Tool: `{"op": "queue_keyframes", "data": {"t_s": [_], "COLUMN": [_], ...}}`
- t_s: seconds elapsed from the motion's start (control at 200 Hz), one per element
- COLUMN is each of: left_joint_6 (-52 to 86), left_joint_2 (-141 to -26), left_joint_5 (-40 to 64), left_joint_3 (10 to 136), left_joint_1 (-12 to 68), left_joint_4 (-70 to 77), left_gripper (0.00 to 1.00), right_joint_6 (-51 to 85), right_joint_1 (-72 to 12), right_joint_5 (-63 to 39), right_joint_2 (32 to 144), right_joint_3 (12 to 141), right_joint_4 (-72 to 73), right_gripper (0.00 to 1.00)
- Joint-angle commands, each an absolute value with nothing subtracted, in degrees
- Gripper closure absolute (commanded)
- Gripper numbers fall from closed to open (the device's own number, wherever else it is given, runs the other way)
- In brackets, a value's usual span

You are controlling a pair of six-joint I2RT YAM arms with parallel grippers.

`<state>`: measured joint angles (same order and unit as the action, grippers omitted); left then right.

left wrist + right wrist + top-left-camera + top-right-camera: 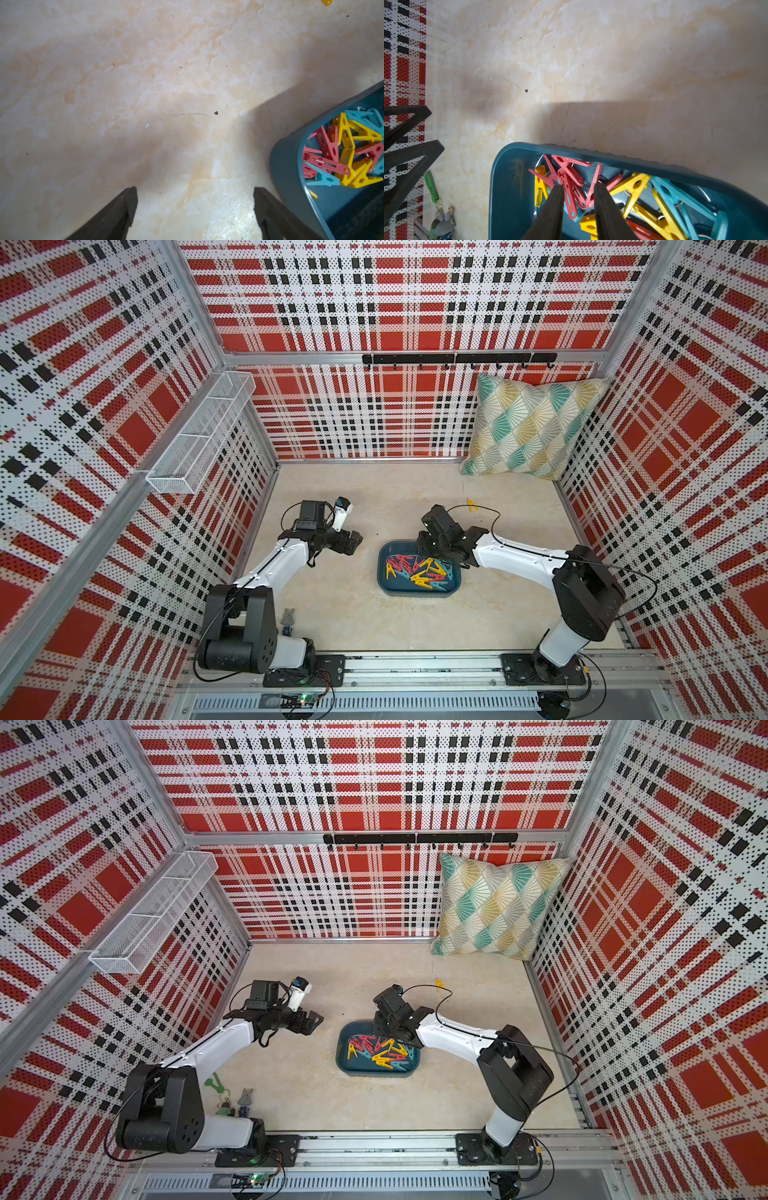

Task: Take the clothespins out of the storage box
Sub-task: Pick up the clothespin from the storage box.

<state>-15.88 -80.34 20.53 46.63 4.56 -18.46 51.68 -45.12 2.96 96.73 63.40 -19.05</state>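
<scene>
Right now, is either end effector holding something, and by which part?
The left end effector, open, holds nothing. The right end effector hovers above red clothespins in the storage box; it holds nothing.

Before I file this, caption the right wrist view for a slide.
Right gripper, jaws parted, hovers over a red plastic clothespin inside the shallow teal plastic storage box on the marbled tabletop.

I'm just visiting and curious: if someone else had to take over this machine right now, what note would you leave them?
Left hand: open, empty, over bare table beside the storage box.
Right hand: over the box, fingers above red clothespins; empty.
Done: one yellow clothespin lies on the table, outside the box.
Left: all other clothespins, piled in the box.
</scene>
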Motion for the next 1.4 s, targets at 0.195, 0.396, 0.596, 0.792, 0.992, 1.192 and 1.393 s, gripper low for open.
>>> {"op": "queue_keyframes", "data": {"t_s": [0.195,0.396,0.596,0.792,0.992,1.192,1.393], "left_joint_6": [-16.31,-16.29,-16.35,-16.27,-16.35,-16.35,-16.43], "left_joint_2": [-80.64,-80.33,-80.40,-80.33,-80.32,-80.33,-80.32], "left_joint_5": [20.74,20.74,20.92,20.83,20.83,20.83,20.83], "left_joint_3": [46.01,45.99,46.02,46.01,46.03,46.00,45.92], "left_joint_1": [4.79,4.81,4.83,4.83,4.83,4.86,4.81], "left_joint_4": [-17.67,-17.71,-17.75,-17.69,-17.69,-17.70,-17.73], "left_gripper": [0.07,0.07,0.07,0.07,0.07,0.07,0.07], "right_joint_6": [47.02,46.31,47.02,47.55,47.29,47.29,47.63], "right_joint_1": [-47.03,-48.52,-48.52,-48.52,-48.51,-48.67,-49.04], "right_joint_5": [4.59,6.83,8.40,8.69,8.65,8.70,9.19], "right_joint_2": [103.36,107.37,108.69,110.44,112.15,113.40,113.46], "right_joint_3": [68.81,73.12,73.56,74.00,75.03,75.59,75.41], "right_joint_4": [-27.62,-30.41,-31.07,-30.99,-30.35,-30.59,-31.37], "right_gripper": [0.67,0.68,0.69,0.69,0.71,0.73,0.73]}}
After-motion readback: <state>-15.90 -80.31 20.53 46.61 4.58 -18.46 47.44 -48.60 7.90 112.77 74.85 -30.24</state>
